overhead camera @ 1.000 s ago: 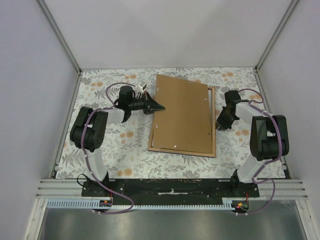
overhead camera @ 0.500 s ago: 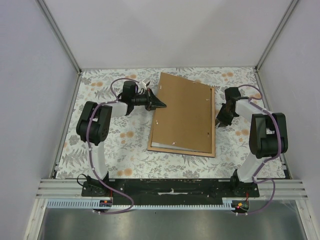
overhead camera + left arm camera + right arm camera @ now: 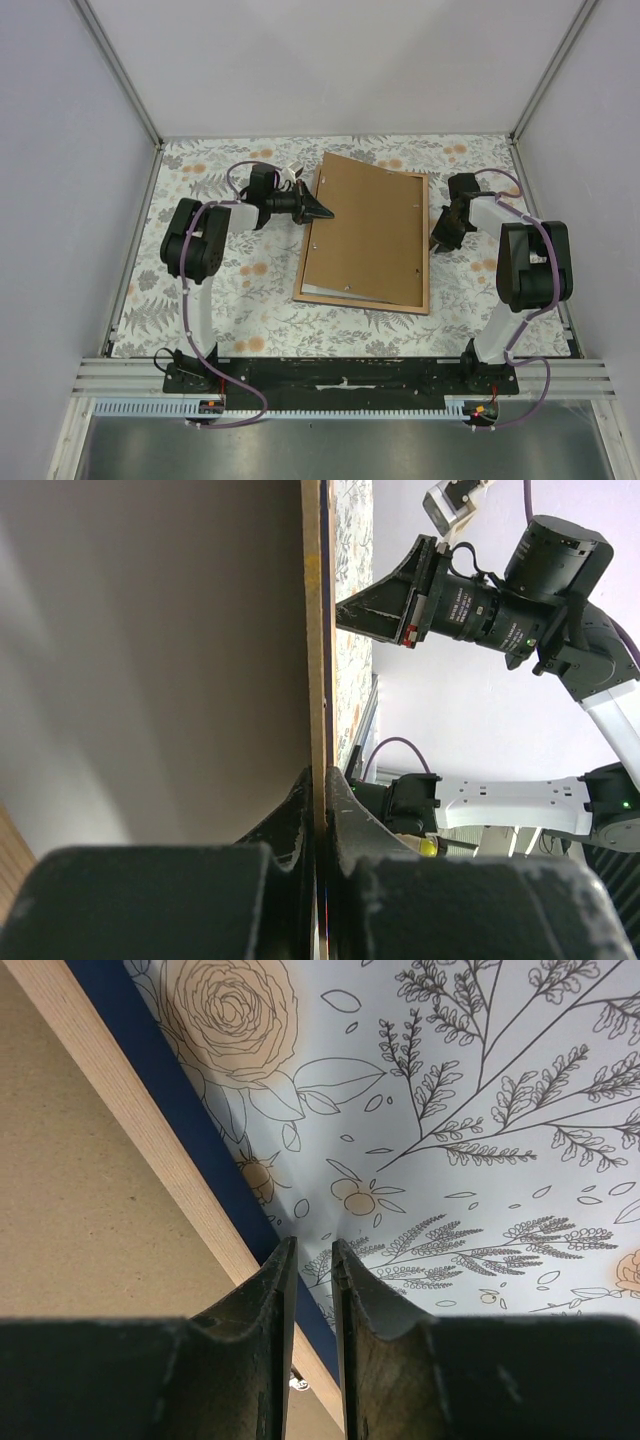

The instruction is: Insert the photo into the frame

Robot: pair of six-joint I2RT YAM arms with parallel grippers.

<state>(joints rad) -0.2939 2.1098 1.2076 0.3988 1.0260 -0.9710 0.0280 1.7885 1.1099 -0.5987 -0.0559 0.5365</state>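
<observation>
Left end effector (image 3: 326, 213): clenched on backing panel (image 3: 365, 235), tilted over frame (image 3: 428, 285).
Right end effector (image 3: 436, 245): slightly parted, empty, beside frame's right edge.
Progress: photo unseen; panel not yet seated.

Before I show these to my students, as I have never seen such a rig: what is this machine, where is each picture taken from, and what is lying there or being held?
It is two robot arms mounted side by side. One picture looks down from above and behind them. The other two come from a small camera on each wrist, so the dark prongs at the bottom are that arm's own fingers. On the flowered cloth lies a picture frame with a brown board resting askew on it. The left hand is shut on the board's left edge. The right hand sits at the frame's right edge, fingers slightly apart, holding nothing.
</observation>
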